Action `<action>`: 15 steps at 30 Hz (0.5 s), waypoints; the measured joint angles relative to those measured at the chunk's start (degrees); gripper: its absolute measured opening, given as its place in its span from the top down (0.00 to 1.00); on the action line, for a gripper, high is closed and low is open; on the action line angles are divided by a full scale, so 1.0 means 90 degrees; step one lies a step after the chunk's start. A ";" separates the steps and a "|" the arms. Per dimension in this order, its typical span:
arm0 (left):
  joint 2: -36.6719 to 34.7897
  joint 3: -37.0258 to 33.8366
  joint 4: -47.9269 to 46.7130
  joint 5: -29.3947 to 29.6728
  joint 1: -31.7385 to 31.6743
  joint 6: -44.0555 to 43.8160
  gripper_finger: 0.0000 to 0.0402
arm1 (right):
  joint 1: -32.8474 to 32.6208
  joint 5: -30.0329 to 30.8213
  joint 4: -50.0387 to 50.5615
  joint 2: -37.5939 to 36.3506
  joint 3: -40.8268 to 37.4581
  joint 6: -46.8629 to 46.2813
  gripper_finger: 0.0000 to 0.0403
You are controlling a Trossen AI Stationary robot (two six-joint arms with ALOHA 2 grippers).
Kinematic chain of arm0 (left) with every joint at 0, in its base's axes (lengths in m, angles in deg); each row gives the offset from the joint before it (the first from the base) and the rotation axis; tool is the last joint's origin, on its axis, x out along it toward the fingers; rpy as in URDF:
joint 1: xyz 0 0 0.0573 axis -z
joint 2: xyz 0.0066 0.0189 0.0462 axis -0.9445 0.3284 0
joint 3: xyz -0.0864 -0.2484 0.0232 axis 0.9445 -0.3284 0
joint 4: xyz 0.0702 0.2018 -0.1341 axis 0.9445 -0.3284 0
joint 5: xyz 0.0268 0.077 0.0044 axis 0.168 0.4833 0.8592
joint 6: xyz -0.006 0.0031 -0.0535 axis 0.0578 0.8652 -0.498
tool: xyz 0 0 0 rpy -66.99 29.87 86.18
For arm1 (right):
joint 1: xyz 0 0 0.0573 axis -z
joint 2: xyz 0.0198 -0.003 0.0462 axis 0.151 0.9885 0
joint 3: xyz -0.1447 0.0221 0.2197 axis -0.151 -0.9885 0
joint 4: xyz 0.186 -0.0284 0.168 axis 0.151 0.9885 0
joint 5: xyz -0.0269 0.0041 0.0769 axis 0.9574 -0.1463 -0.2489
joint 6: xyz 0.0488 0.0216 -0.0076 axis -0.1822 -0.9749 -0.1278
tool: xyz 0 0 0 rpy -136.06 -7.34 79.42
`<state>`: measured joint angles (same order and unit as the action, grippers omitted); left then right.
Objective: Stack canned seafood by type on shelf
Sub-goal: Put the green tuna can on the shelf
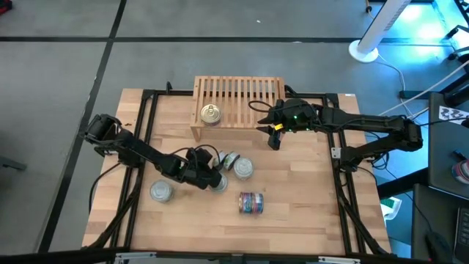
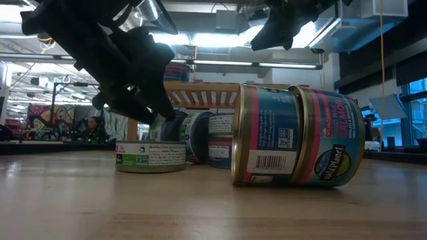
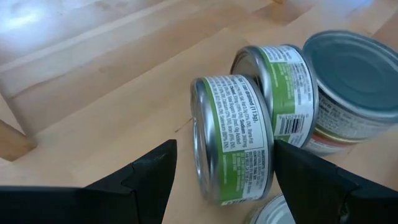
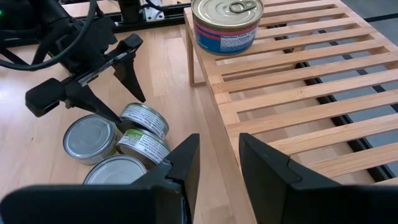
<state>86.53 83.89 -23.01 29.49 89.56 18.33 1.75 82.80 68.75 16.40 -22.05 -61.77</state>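
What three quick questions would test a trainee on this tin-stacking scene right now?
1. True or false: two tins stand on the shelf.
2. The left gripper has its open fingers on either side of: A) a green-labelled tin lying on its edge; B) a blue-red tin; C) nothing.
3. Which gripper hovers at the shelf's front edge?

Key: 1 false, only one gold-lidded tin is there; 2 A; 3 the right gripper, open.
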 joint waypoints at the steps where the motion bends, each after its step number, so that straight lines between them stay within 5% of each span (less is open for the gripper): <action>1: 0.0000 0.0000 -0.0001 -0.0077 -0.0014 0.0060 0.36 | 0.0000 0.0000 -0.0001 0.0000 0.0000 0.0000 0.71; 15: 0.0000 0.0000 -0.0053 -0.0744 -0.0361 0.0357 0.42 | 0.0000 0.0000 0.0003 0.0000 0.0000 0.0002 0.71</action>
<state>86.53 83.89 -23.49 22.80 86.32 21.54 1.75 82.80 68.78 16.40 -22.05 -61.75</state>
